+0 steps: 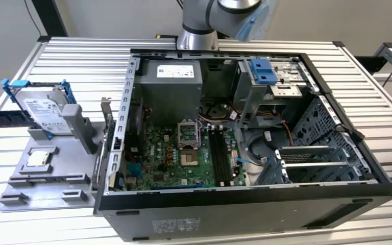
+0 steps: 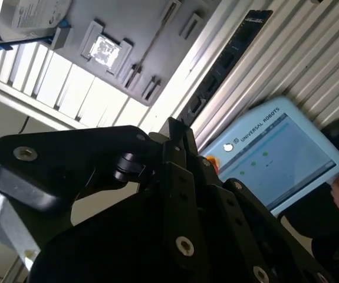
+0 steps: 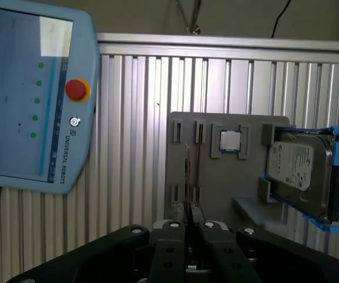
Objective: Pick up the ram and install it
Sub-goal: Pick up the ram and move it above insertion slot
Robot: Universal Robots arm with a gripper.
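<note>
One ram (image 3: 188,172) — seen edge-on — pinched in the gripper (image 3: 188,219).

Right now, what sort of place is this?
Probably a robotics lab bench for computer assembly: an open computer case sits on a slatted metal table, a grey fixture beside it holds a hard drive, plus a robot teach pendant.

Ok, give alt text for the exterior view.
An open computer case lies on a slatted table, motherboard exposed. At the exterior view's left, a grey fixture tray holds a hard drive in a blue bracket; the robot arm stands behind the case.
</note>
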